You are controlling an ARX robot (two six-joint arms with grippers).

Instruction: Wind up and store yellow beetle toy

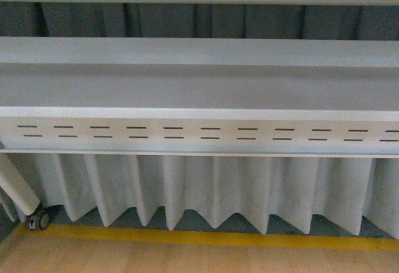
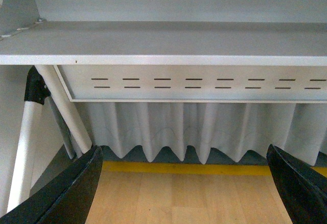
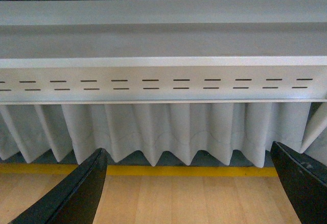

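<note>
The yellow beetle toy is out of view in all three views. In the left wrist view my left gripper is open, its two dark fingers far apart with only wooden floor between them. My right gripper is open as well in the right wrist view, with nothing between its fingers. Neither arm shows in the front view.
A white table spans the front view, with a slotted white panel under its edge and a pleated white curtain below. A yellow floor stripe borders the wooden floor. A white leg with a caster stands at lower left.
</note>
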